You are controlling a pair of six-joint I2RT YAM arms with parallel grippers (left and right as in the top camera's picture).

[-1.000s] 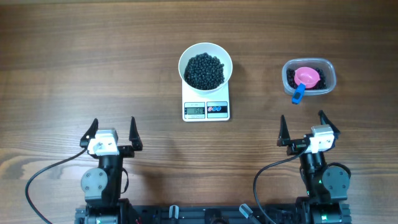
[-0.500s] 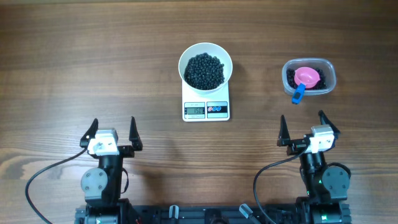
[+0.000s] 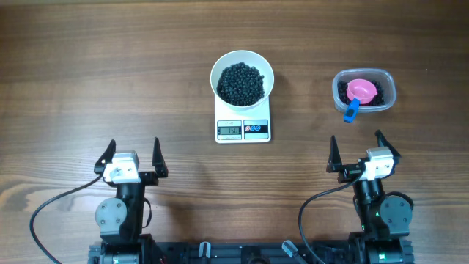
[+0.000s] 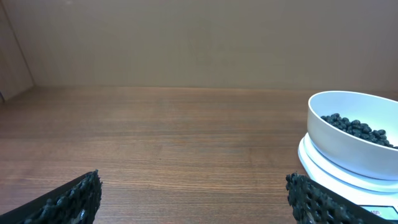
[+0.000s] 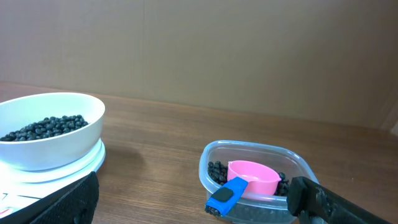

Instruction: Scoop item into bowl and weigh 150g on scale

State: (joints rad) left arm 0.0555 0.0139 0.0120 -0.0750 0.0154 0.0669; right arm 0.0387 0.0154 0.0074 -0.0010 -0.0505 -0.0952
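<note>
- Look to the upper centre of the overhead view for the white bowl (image 3: pixel 242 56), seated on the scale (image 3: pixel 242 121) and heaped with black pellets (image 3: pixel 242 82); display (image 3: pixel 230 130) at the scale's lower edge too small to read with certainty.
- Find more pellets at upper right in the clear tub (image 3: pixel 392 92), under a pink scoop (image 3: pixel 362 90) with its blue handle (image 3: pixel 352 110) poking over the tub's lower-left rim.
- At lower left, the left gripper (image 3: pixel 133 144), with jaws spread wide and nothing between them, well apart from bowl and scale.
- At lower right, the right gripper (image 3: pixel 356 138), with jaws likewise wide apart and empty, below the tub and clear of it.
- Treat the pellets as loose, hard and smooth: likely to roll, bounce and scatter over the wooden table (image 3: pixel 88 66) if tipped fast. Move them only by scoop.
- Take hold at the blue handle, across its flat sides. Probably light and stiff, yet apt to twist in the fingers once loaded.
- Judge the bowl rigid and smooth-walled. Avoid nudging it, since any push on it or the scale would likely upset the reading.
- Going by the full bowl, probably near the end of the weighing, pending the display.
</note>
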